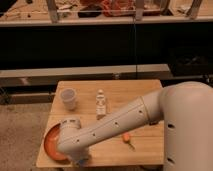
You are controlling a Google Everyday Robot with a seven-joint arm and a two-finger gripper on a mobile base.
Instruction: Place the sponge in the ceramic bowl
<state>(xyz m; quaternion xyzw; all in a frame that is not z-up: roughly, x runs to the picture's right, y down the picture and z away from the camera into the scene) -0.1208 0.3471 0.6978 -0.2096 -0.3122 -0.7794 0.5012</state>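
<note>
The ceramic bowl (49, 143), a wide shallow orange dish, sits at the table's front left corner, partly covered by my white arm (107, 126). The arm reaches across the table from the right and bends down over the bowl's right rim. My gripper (81, 161) hangs at the table's front edge just right of the bowl, mostly hidden under the wrist. The sponge is hidden from view, so I cannot tell whether anything is held.
A translucent whitish cup (68, 98) stands at the back left of the wooden table (140, 95). A small white bottle (100, 104) stands mid-table. A slim orange carrot (127, 138) lies front right. Dark shelving runs behind the table.
</note>
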